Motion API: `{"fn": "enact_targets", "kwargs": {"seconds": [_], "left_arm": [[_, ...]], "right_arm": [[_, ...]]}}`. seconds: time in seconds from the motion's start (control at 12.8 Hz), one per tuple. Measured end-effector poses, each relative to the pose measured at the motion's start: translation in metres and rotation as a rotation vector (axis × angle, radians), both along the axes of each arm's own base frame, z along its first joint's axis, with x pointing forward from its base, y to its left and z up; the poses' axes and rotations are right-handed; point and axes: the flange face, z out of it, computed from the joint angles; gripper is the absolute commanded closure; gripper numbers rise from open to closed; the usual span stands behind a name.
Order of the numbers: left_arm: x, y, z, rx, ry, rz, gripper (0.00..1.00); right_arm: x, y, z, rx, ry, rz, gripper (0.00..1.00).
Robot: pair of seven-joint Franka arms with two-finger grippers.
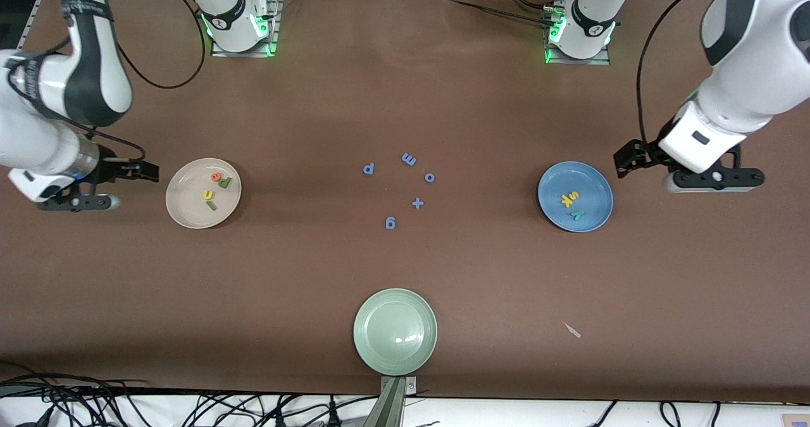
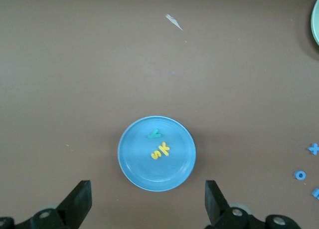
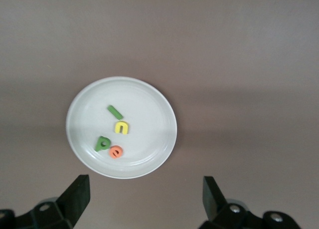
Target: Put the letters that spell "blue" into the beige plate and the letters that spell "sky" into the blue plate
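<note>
While both hands gape empty, small blue letters (image 1: 405, 186) and a pale green plate (image 1: 395, 331) lie mid-table.

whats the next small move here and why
Probably none beyond lifting both arms clear. The beige plate already holds b, l, u and e; the blue plate holds s, k and y. The right gripper and left gripper both stand open and empty.

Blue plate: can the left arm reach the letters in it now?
Probably yes. The left gripper hangs open beside the blue plate, and nothing covers the three letters.
</note>
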Motion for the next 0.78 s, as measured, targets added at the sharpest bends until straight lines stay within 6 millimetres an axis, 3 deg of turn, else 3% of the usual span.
{"fn": "enact_targets", "kwargs": {"seconds": [0.16, 0.31, 0.47, 0.78], "left_arm": [[-0.004, 0.013, 0.017, 0.005, -0.033, 0.014, 0.00], [-0.010, 0.021, 0.028, 0.007, -0.051, 0.024, 0.00], [-0.013, 0.026, 0.031, 0.008, -0.052, 0.022, 0.00], [-0.016, 0.028, 0.029, 0.012, -0.023, 0.019, 0.00]], "right_arm": [[0.016, 0.011, 0.039, 0.010, -0.039, 0.007, 0.00], [0.020, 0.019, 0.061, 0.024, -0.051, 0.012, 0.00], [0.016, 0.024, 0.087, 0.032, -0.049, 0.019, 0.00], [-0.005, 0.045, 0.168, 0.053, -0.055, 0.054, 0.00]]}}
